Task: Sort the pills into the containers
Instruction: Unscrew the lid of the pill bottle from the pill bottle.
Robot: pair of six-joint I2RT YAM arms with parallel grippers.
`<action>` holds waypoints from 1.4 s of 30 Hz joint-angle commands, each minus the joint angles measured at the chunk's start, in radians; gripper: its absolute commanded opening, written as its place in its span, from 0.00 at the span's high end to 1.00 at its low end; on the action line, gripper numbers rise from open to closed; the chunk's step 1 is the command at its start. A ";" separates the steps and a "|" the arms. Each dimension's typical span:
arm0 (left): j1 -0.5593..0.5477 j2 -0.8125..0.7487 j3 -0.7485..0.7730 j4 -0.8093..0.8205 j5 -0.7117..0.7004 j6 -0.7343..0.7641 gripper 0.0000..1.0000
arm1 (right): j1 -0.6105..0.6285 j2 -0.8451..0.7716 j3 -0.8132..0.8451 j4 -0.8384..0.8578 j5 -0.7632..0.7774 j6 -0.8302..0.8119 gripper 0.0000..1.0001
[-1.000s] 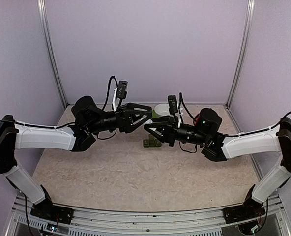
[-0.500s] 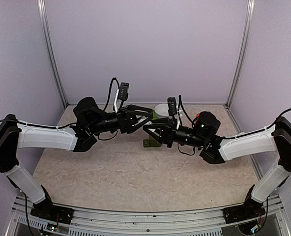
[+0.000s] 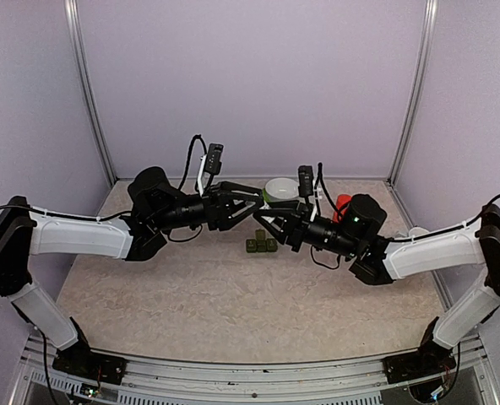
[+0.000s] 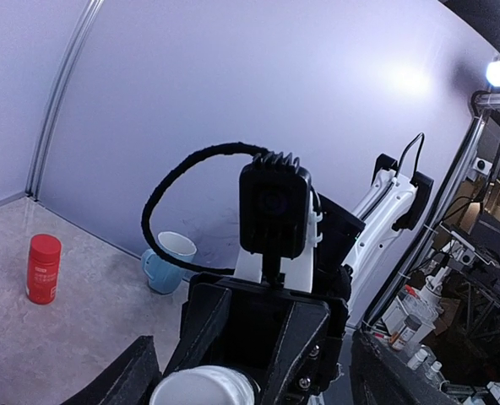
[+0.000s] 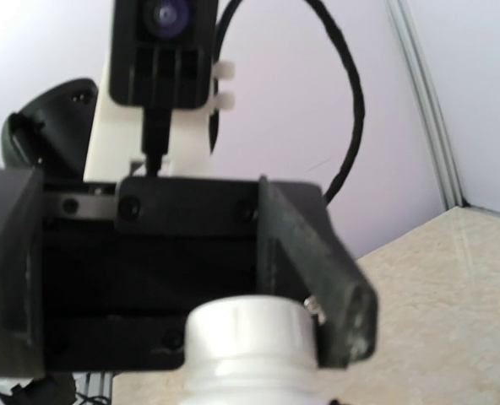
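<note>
Above the middle of the table (image 3: 191,312), the two arms meet nose to nose. The right gripper (image 3: 263,221) is clamped narrowly on a small white bottle (image 4: 203,390). The left gripper (image 3: 252,205) stands wide around the bottle's cap (image 5: 250,322). From the right wrist view, one left finger (image 5: 317,283) appears to touch the cap, and a clear gap shows on the other side. The cap therefore looks straddled but not gripped. The containers (image 3: 261,245), a dark green strip of joined compartments, lie on the table just below and slightly nearer than the meeting point. A bowl (image 3: 281,187) and a red bottle (image 3: 343,202) stand behind. The step in hand appears to be removal of the cap. The operator should shift the left gripper sideways until the cap sits midway between both fingers. The jaws should then close evenly, so that the bottle is not pushed askew in the right gripper's hold. Rotation should run about the bottle's own axis, with the right arm held rigid. The bottle mouth should be tilted upward before the cap comes free, since pills could spill wide of the strip.
</note>
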 commanded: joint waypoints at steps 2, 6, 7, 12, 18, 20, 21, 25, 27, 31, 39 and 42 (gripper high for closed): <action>0.001 -0.030 -0.012 -0.007 0.008 0.023 0.27 | -0.019 -0.043 -0.010 -0.001 0.048 -0.016 0.85; 0.003 -0.035 -0.014 -0.022 0.001 0.034 0.27 | -0.025 -0.063 -0.013 -0.004 0.051 -0.021 0.85; 0.003 -0.037 -0.014 -0.026 -0.003 0.036 0.27 | -0.026 -0.069 -0.013 -0.005 0.049 -0.021 0.86; 0.007 -0.045 -0.022 -0.037 -0.013 0.045 0.27 | -0.031 -0.098 -0.014 -0.016 0.027 -0.085 0.85; 0.023 -0.063 -0.041 -0.009 -0.045 0.047 0.23 | -0.030 -0.079 0.003 -0.008 -0.049 -0.082 0.85; 0.024 -0.059 -0.040 0.010 -0.049 0.039 0.22 | -0.027 -0.056 0.009 -0.001 -0.061 -0.072 0.85; 0.023 -0.055 -0.037 0.020 -0.047 0.035 0.22 | -0.026 -0.044 0.012 0.007 -0.065 -0.065 0.85; 0.019 -0.033 -0.016 0.036 -0.035 0.028 0.23 | -0.015 0.010 0.025 0.040 -0.084 -0.041 0.85; 0.014 -0.021 -0.006 0.037 -0.027 0.029 0.23 | -0.008 0.032 0.041 0.043 -0.091 -0.038 0.85; 0.006 0.001 0.005 0.061 -0.021 0.018 0.25 | -0.005 0.067 0.058 0.053 -0.096 -0.035 0.85; -0.006 0.029 0.018 0.070 -0.014 0.013 0.29 | -0.004 0.077 0.056 0.063 -0.096 -0.003 0.85; -0.006 0.034 0.015 0.076 -0.015 0.011 0.30 | -0.004 0.079 0.054 0.072 -0.103 0.002 0.84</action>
